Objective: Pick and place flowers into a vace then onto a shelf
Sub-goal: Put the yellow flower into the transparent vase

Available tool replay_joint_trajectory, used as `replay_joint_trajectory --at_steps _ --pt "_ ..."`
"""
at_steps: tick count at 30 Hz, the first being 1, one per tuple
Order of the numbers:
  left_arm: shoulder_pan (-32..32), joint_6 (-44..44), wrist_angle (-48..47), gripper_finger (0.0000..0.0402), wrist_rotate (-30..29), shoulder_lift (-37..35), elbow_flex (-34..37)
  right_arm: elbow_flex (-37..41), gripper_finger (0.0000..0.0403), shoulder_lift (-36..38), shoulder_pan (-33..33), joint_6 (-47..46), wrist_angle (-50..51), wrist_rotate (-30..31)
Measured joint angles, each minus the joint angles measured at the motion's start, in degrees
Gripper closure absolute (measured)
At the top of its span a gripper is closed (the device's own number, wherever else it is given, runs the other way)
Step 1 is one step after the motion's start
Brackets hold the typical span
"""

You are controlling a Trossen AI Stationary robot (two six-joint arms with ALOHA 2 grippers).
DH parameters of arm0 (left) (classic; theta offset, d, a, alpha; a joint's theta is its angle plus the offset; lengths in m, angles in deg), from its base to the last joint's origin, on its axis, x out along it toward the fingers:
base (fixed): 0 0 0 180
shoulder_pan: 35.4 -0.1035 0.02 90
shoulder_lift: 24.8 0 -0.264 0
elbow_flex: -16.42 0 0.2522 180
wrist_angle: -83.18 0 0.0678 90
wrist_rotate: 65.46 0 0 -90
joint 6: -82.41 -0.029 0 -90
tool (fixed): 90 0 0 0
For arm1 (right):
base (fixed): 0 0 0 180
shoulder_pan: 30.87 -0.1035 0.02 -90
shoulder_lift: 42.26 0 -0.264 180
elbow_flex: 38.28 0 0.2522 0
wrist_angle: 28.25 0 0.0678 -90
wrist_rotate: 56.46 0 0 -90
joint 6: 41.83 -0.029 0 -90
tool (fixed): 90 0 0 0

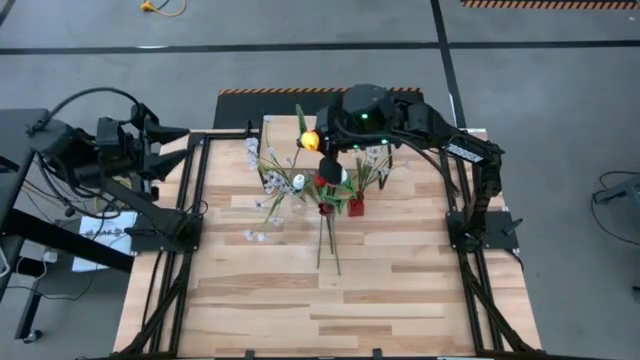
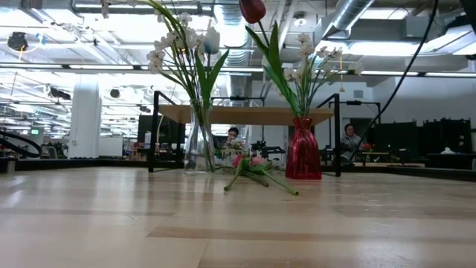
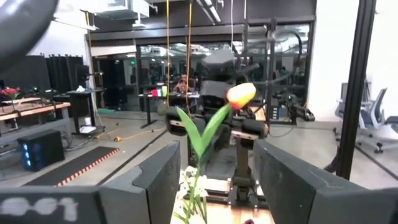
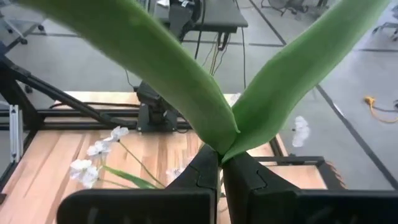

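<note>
Pinching an orange-yellow tulip at the fork of its leaves, the right end effector hangs above the worktop's far edge, fingers pressed together on the stem. Stem axis runs roughly upright, bloom uppermost. Both vases lie below it: clear vase nearer, red vase beside. Spare tulips lie flat between them. Left end effector waits half-spread, empty, beyond the worktop's left edge.

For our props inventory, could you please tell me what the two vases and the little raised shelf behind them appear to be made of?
The clear narrow vase looks like glass: stems show through its glossy wall. The red waisted vase seems to be translucent glossy glass or plastic, with bright highlights. The small raised shelf appears to be a matte light-wood board on thin black, probably metal, legs.
</note>
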Motion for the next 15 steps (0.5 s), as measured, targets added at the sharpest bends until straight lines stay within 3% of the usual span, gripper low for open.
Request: replay_joint_trajectory --at_steps 15 --pt "0.0 1.88 2.16 0.0209 1.61 0.62 2.98 0.2 0.0402 -8.27 -0.68 -1.22 1.53 -1.9"
